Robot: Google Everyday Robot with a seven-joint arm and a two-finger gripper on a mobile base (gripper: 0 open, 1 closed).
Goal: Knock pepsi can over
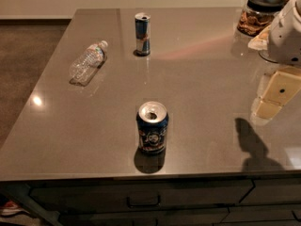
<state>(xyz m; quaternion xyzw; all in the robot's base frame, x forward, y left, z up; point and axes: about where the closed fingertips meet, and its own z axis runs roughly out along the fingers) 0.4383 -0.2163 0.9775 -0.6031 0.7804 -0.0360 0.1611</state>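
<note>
Hovering right of the upright pepsi can [152, 127], well apart, is my gripper [275, 98]; it is open.

pepsi can [152, 127] upright near worktop [202, 79] front edge, slim blue-silver can [142, 33] upright at back, clear bottle [88, 61] lying at left, end effector [276, 94] over right edge, well apart from pepsi can
</note>
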